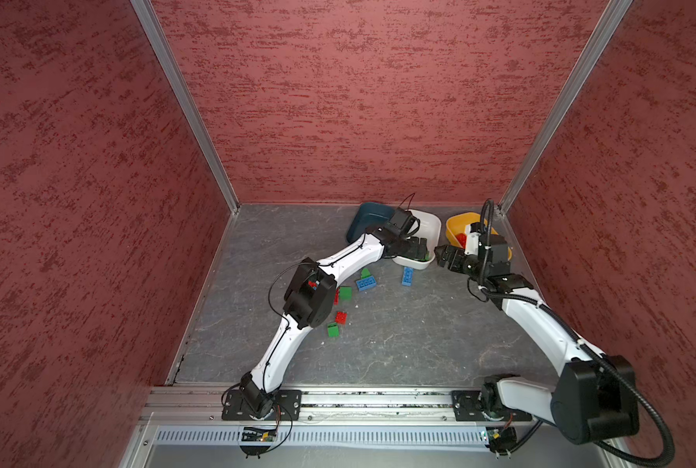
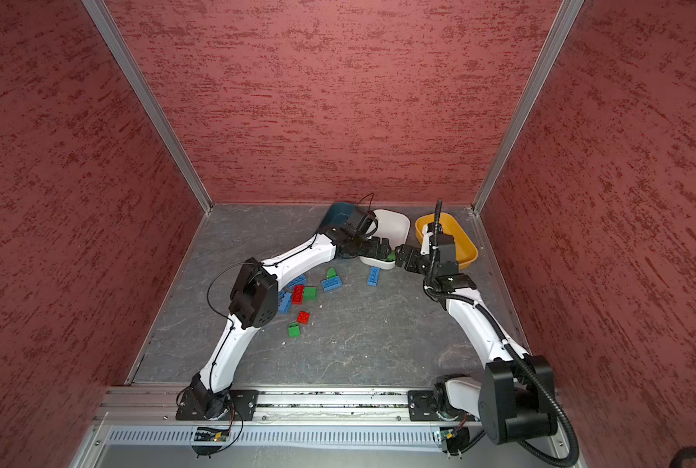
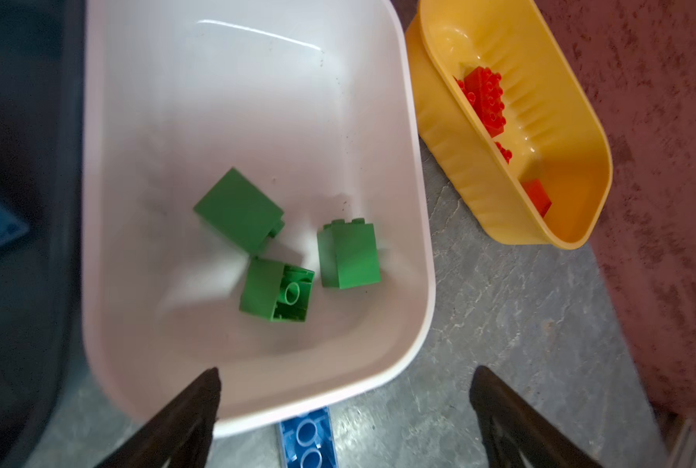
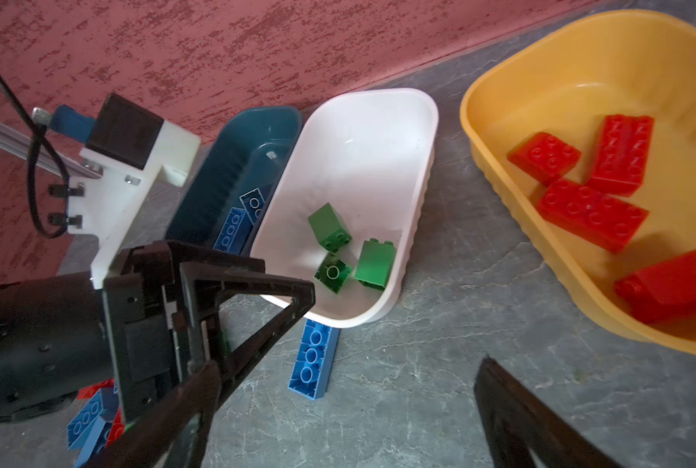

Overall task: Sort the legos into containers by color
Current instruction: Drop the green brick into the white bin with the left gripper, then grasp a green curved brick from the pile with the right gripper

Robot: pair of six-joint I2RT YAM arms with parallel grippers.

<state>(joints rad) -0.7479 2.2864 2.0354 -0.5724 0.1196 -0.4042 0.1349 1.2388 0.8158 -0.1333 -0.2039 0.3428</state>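
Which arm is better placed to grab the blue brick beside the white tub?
Probably left: the left gripper, open and empty, hangs over the white tub beside the blue brick, and the teal tub is on its side.

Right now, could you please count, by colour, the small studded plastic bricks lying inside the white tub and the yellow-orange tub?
green studded plastic bricks, in the shallow white plastic tub: 3
red studded plastic bricks, in the shallow yellow-orange plastic tub: 4
Total: 7
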